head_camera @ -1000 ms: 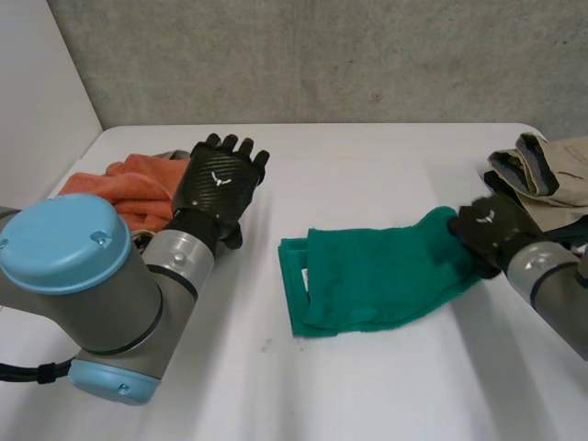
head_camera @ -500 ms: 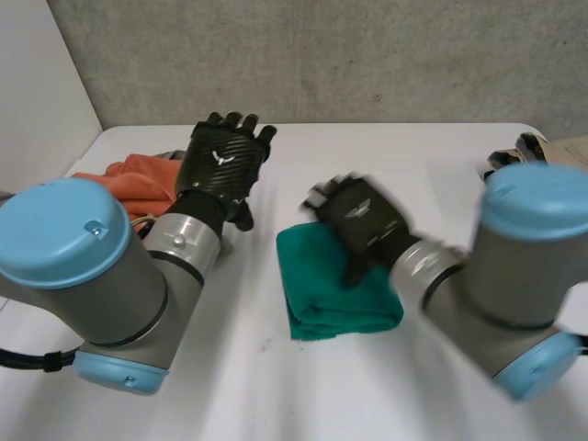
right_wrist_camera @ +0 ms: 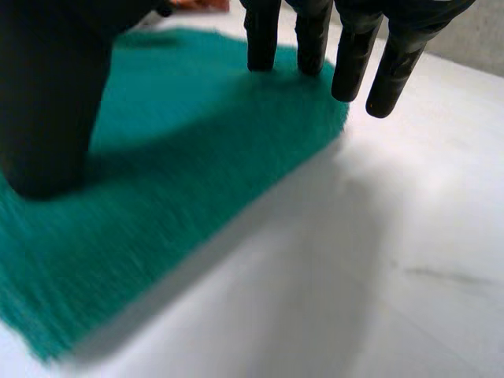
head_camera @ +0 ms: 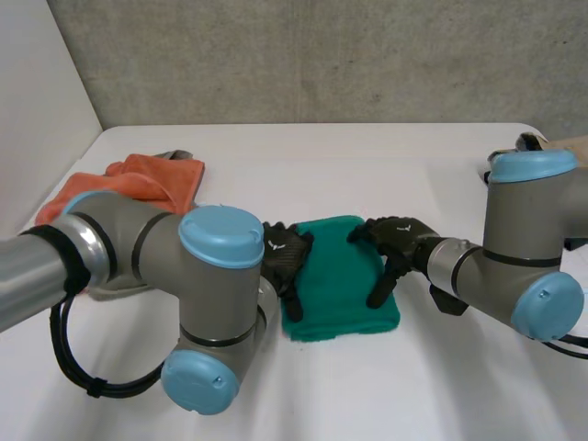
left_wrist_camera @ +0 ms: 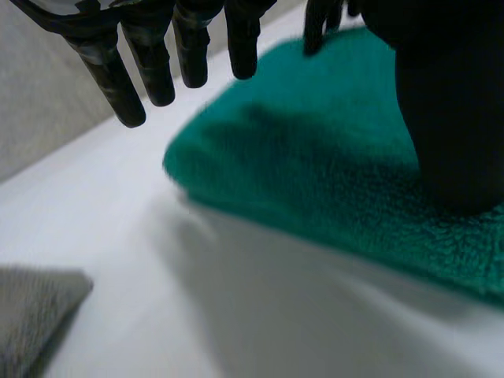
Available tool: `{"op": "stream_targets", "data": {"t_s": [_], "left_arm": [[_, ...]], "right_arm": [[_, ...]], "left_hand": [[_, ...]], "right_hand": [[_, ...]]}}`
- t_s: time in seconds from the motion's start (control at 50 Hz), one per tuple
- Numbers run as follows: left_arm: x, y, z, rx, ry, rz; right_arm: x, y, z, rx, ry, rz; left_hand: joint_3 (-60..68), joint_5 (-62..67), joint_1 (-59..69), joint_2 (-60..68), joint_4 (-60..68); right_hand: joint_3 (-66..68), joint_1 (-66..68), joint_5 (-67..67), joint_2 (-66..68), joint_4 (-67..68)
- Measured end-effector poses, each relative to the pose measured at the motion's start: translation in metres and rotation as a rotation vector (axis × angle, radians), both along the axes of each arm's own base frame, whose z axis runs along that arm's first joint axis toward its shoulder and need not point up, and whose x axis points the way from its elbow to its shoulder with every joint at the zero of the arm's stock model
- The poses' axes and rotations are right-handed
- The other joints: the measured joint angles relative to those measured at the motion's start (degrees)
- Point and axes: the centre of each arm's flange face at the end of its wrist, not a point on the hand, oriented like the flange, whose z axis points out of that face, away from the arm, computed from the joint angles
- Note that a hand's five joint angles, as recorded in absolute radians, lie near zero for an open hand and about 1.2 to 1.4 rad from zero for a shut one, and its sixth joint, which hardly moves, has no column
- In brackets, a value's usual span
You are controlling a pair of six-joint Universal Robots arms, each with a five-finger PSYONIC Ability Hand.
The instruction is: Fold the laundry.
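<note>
A green towel (head_camera: 342, 280) lies folded in the middle of the white table (head_camera: 367, 156). My left hand (head_camera: 287, 262) rests on its left edge and my right hand (head_camera: 397, 246) on its right edge. In the left wrist view the left hand (left_wrist_camera: 445, 102) has its thumb down on the green towel (left_wrist_camera: 315, 173), and its straight fingers (left_wrist_camera: 150, 67) hang past the towel's edge. In the right wrist view the right hand (right_wrist_camera: 47, 94) stands the same way: thumb on the green towel (right_wrist_camera: 181, 150), straight fingers (right_wrist_camera: 350, 55) over the edge and the bare table.
An orange cloth (head_camera: 138, 184) lies bunched at the table's back left with a bit of grey cloth (head_camera: 176, 154) behind it. Beige clothes (head_camera: 562, 147) sit at the far right edge. A grey cloth corner (left_wrist_camera: 31, 315) lies near the left hand.
The right hand carried the towel's right side over to the left, folding it, and let go. The left hand came from the orange pile to the towel's left edge.
</note>
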Motion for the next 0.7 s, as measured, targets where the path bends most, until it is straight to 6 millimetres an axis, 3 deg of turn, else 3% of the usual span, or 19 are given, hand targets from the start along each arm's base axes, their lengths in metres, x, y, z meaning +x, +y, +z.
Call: {"op": "stream_targets", "data": {"t_s": [0.12, 0.2, 0.3, 0.34, 0.44, 0.48, 0.56, 0.7], "left_arm": [[0.004, -0.002, -0.006, 0.009, -0.033, 0.019], [0.004, -0.002, 0.009, -0.019, -0.008, 0.010], [0.002, 0.001, 0.054, -0.092, 0.080, -0.027], [0.003, 0.005, 0.085, -0.139, 0.144, -0.070], [0.012, 0.009, 0.128, -0.195, 0.227, -0.164], [0.016, 0.011, 0.140, -0.201, 0.247, -0.211], [0.024, 0.019, 0.152, -0.163, 0.270, -0.346], [0.030, 0.028, 0.154, -0.076, 0.279, -0.484]], "right_arm": [[-0.001, -0.003, -0.004, -0.049, 0.077, 0.001], [0.001, 0.000, 0.013, -0.142, 0.127, 0.015], [0.001, 0.009, 0.042, -0.236, 0.097, 0.011], [-0.001, 0.016, 0.057, -0.294, 0.063, 0.002], [-0.008, 0.034, 0.070, -0.372, 0.023, -0.004], [-0.009, 0.037, 0.070, -0.379, 0.021, -0.004], [-0.012, 0.066, 0.051, -0.401, 0.018, 0.027], [-0.003, 0.094, 0.019, -0.413, 0.027, 0.100]], "left_hand": [[0.00, 0.00, 0.00, 0.00, 0.00], [0.00, -0.04, 0.00, 0.00, 0.00], [0.00, -0.10, 0.00, 0.00, 0.00], [0.00, -0.10, 0.00, 0.00, 0.00], [0.00, -0.10, 0.00, 0.00, 0.00], [0.00, -0.10, 0.00, 0.00, 0.00], [0.00, -0.10, 0.00, 0.00, 0.00], [0.00, -0.10, 0.00, 0.00, 0.00]], "right_hand": [[0.00, -0.01, -0.07, 0.00, 0.00], [0.00, -0.01, -0.07, 0.00, 0.00], [0.00, -0.01, -0.16, 0.00, 0.00], [0.00, -0.01, -0.16, 0.00, 0.00], [0.00, -0.01, -0.16, 0.00, 0.00], [0.00, -0.01, -0.16, 0.00, 0.00], [0.00, -0.01, -0.16, 0.00, 0.00], [0.00, -0.01, -0.16, 0.00, 0.00]]}}
